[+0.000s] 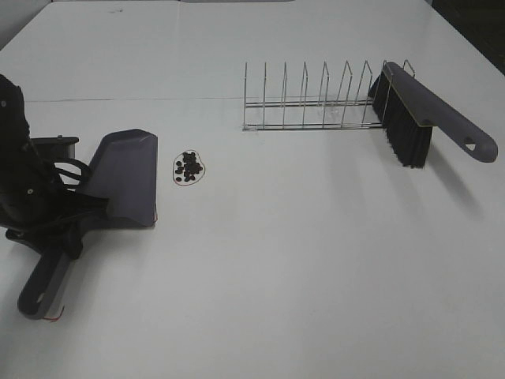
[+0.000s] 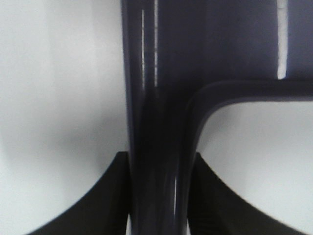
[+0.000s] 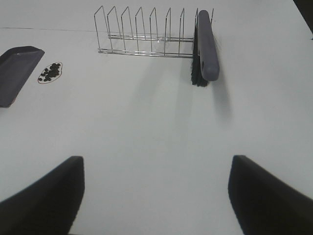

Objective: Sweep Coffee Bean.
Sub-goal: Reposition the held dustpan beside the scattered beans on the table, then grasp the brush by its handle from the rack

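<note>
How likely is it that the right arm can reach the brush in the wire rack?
Probably yes. Its fingers are open and empty, and only bare table lies between them and the brush, whose handle juts free at the end of the rack.

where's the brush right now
In the exterior high view the brush sits upper right, propped at the right end of the wire rack, far right of the coffee beans.

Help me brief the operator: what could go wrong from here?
1. The left claw pinches the dustpan by its narrow handle; the pan may twist when moved.
2. Its lip lies close beside the beans; a nudge could scatter them.
3. The brush sits at the rack's end; lifting it could drag the rack.
</note>
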Tool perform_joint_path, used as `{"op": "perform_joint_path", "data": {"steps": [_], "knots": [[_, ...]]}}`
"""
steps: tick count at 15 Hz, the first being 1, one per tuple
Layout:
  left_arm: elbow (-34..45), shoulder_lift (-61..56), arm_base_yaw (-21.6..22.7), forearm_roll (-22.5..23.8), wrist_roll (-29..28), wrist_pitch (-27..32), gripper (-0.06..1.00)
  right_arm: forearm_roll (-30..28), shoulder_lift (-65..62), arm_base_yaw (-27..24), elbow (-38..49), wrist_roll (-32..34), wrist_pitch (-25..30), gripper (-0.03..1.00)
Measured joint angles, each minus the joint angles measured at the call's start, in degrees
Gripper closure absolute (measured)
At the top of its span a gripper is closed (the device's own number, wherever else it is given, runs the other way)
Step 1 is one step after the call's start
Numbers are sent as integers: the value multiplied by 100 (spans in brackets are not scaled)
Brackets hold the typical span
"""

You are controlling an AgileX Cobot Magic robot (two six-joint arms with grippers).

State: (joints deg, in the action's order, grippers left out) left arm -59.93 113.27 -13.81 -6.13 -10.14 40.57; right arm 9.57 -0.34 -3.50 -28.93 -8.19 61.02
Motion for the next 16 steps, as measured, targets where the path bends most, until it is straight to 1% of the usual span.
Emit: {"op": "perform_joint_path", "data": {"steps": [2,4,7,8,9,10,11,13,14,16], "knots": [[17,-390,0,11,0,195,67,0,0,0,0,0,0,21],[17,-745,0,126,-97,195,67,0,0,0,0,0,0,21],[17,-819,0,395,-258,229,67,0,92,0,-6,6,-29,21],[17,-819,0,395,-258,229,67,0,92,0,-6,6,-29,21],[17,-819,0,430,-258,235,67,-6,418,0,-52,6,-178,21],[17,-819,0,453,-258,241,67,-23,1112,0,-109,-40,-922,21],[17,-819,0,458,-258,241,67,-23,1283,0,-109,-86,-1106,21],[17,-819,0,464,-258,241,67,-6,2315,0,-166,-361,-1805,21],[17,-819,0,464,-258,241,67,6,2859,0,-304,-504,-2017,21],[17,-819,0,464,-258,241,67,17,4142,0,-888,-733,-2114,21]]}}
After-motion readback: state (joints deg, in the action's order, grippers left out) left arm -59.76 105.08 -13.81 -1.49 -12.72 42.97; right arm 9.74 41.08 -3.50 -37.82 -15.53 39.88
